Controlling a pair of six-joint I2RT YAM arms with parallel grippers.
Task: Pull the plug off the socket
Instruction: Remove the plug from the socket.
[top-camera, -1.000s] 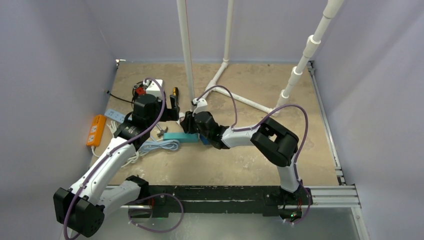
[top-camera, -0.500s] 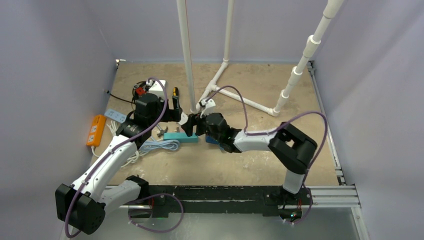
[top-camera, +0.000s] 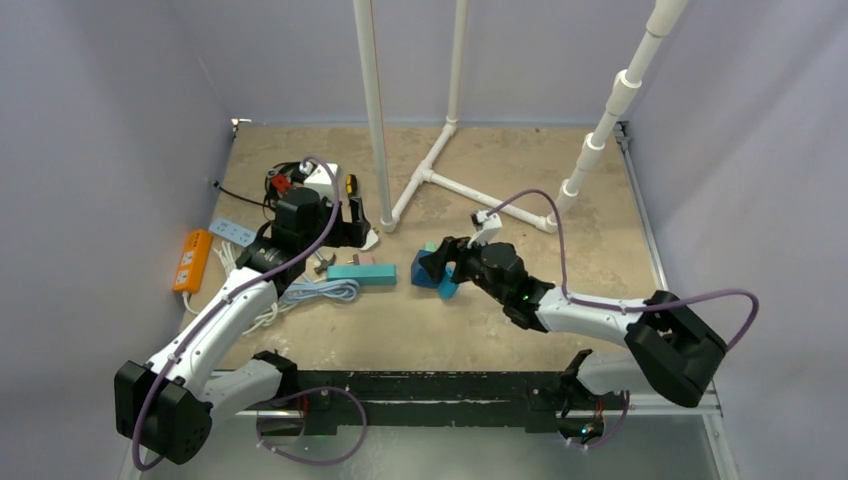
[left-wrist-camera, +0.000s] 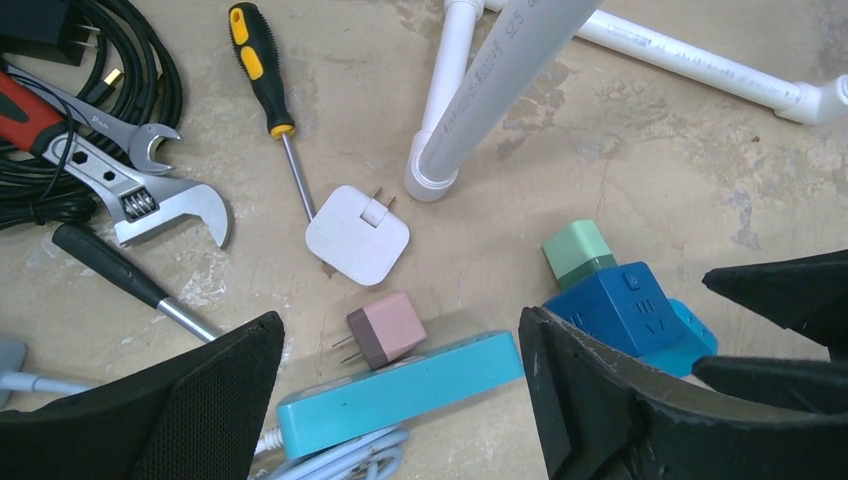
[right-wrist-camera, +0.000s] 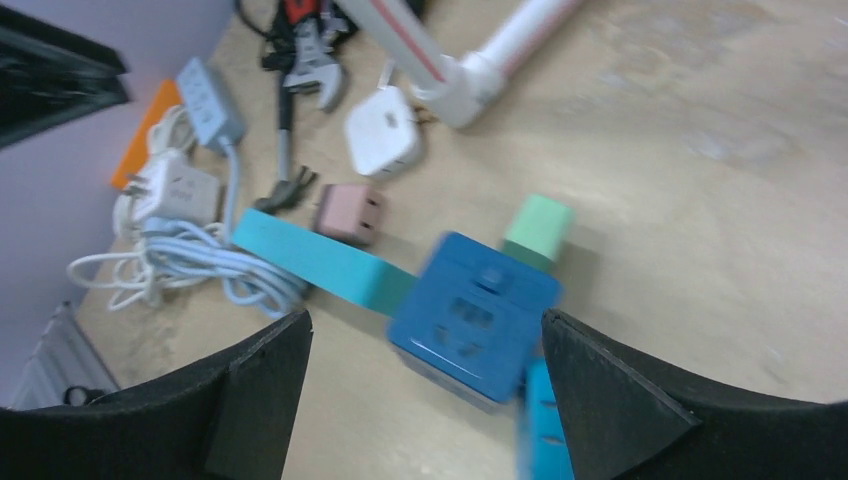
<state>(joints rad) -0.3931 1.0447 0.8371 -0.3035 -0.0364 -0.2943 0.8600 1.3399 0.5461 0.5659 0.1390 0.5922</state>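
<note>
Pink plug (left-wrist-camera: 385, 330) lies loose with bare prongs just beside the teal power strip (left-wrist-camera: 440, 375), so that pull looks done. White plug (left-wrist-camera: 357, 235) also sits free on the table (left-wrist-camera: 650, 150). Green plug (left-wrist-camera: 577, 252) seems seated on the blue cube socket (left-wrist-camera: 625, 310), possibly left to do. Left gripper (left-wrist-camera: 398, 318) is spread wide and empty over the strip, and right gripper (right-wrist-camera: 424, 315) is spread too, with the cube ahead of its fingertips, not clamped.

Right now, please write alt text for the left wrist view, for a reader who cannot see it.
A pink plug lies unplugged, prongs bare, beside a teal power strip, framed by the open left gripper. Nearby: a white charger, a blue socket cube, a screwdriver.
</note>
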